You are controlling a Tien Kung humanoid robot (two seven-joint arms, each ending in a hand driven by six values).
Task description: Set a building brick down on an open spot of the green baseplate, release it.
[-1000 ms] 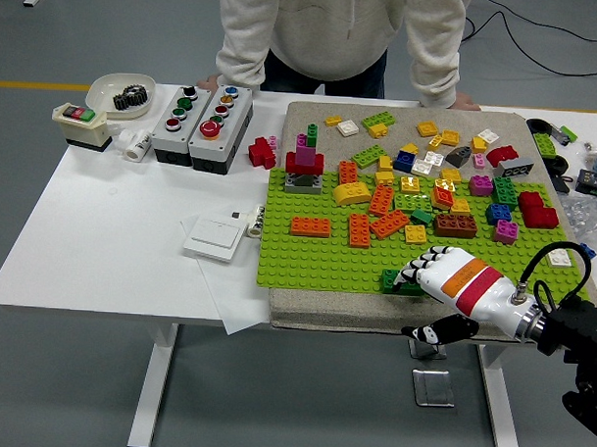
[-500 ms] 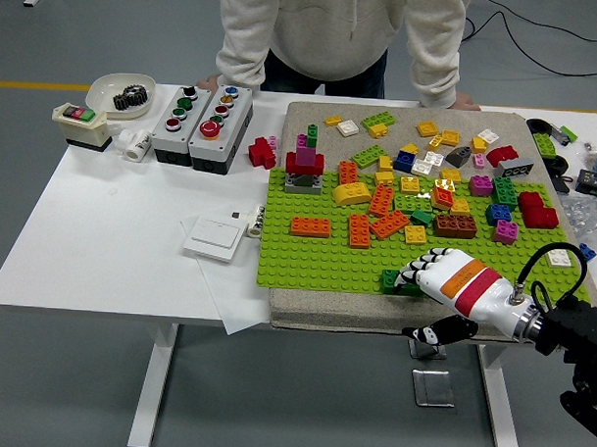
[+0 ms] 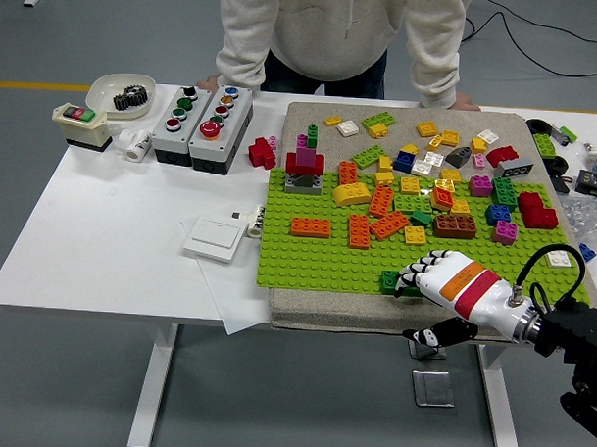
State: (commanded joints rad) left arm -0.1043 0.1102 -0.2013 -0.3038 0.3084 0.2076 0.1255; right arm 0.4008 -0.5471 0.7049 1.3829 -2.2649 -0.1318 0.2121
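Bricks of many colours crowd the far half of the green baseplate, its near strip mostly bare. Near the table's far left corner, a white bowl holds a black gear. At the baseplate's near edge, the right hand curls its fingers on a dark green brick, partly hidden beneath them.

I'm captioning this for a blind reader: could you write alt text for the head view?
The robot's right hand rests its fingertips on a dark green brick near the front edge of a green baseplate crowded with colourful bricks. A person leans both hands on the white table at its far side.
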